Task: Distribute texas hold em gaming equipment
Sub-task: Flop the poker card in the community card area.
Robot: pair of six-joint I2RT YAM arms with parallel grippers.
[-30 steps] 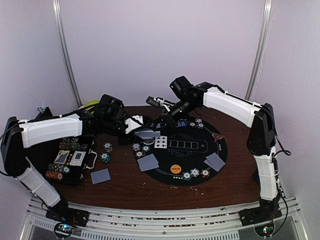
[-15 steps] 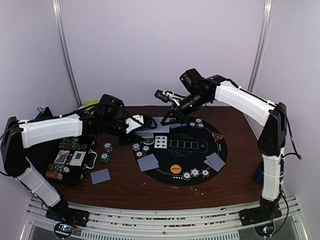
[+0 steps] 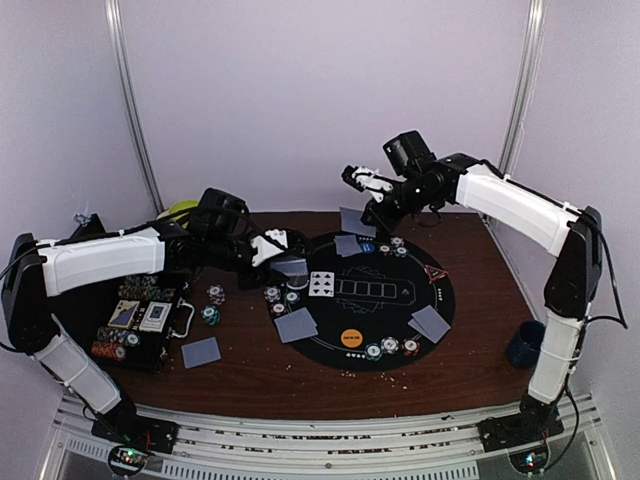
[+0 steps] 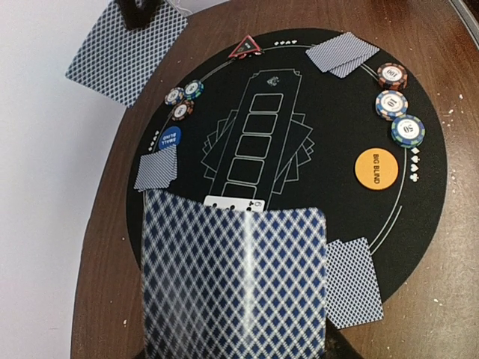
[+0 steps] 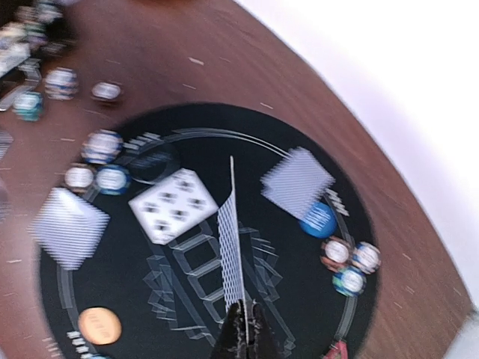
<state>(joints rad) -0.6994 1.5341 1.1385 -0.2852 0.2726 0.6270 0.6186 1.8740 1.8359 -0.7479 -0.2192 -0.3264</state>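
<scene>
A round black poker mat (image 3: 400,300) lies on the brown table. My left gripper (image 3: 285,262) is shut on blue-backed playing cards (image 4: 236,280) above the mat's left edge; they hide its fingers in the left wrist view. My right gripper (image 3: 368,203) is shut on one card (image 5: 232,247), seen edge-on and held in the air over the mat's far side; it also shows in the top view (image 3: 355,221). A face-up card (image 3: 321,284) lies on the mat. Face-down cards (image 3: 296,324) (image 3: 431,322) (image 3: 347,245) lie round its rim. An orange button (image 3: 351,338) and a blue button (image 5: 319,219) sit on the mat beside striped chips (image 3: 390,346) (image 3: 391,245) (image 3: 280,295).
An open black chip case (image 3: 140,320) with chips and cards stands at the left. A card (image 3: 201,351) and chips (image 3: 212,305) lie on the bare table beside it. A dark blue mug (image 3: 525,343) stands at the right edge. A yellow-green object (image 3: 180,210) sits behind the left arm.
My right gripper has pulled away from the left gripper, up and to the right, carrying one card to the mat's far side. The left arm has not moved.
</scene>
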